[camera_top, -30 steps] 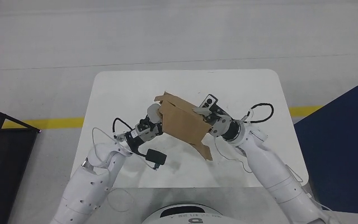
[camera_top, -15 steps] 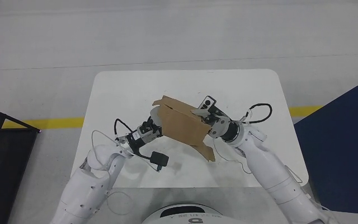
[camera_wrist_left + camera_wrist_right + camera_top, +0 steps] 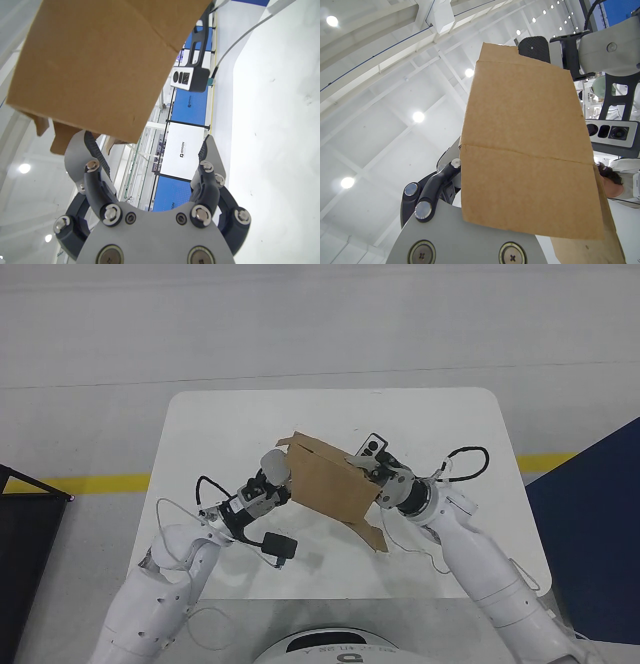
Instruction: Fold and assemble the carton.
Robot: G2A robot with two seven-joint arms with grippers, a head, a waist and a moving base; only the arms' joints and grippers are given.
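A brown carton is held tilted over the middle of the white table, its lower flap hanging well above the tabletop. My right gripper is shut on the carton's right upper edge. In the right wrist view the cardboard covers most of the fingers. My left gripper is at the carton's left end, open. In the left wrist view its fingers stand wide apart with the carton's corner just over one of them.
Free tabletop lies on all sides of the carton, widest toward the two sides. A yellow floor line runs to the left, a blue panel stands at the right, and a dark frame is at the far left.
My left gripper stayed at the carton's left end. The carton and my right gripper barely shifted.
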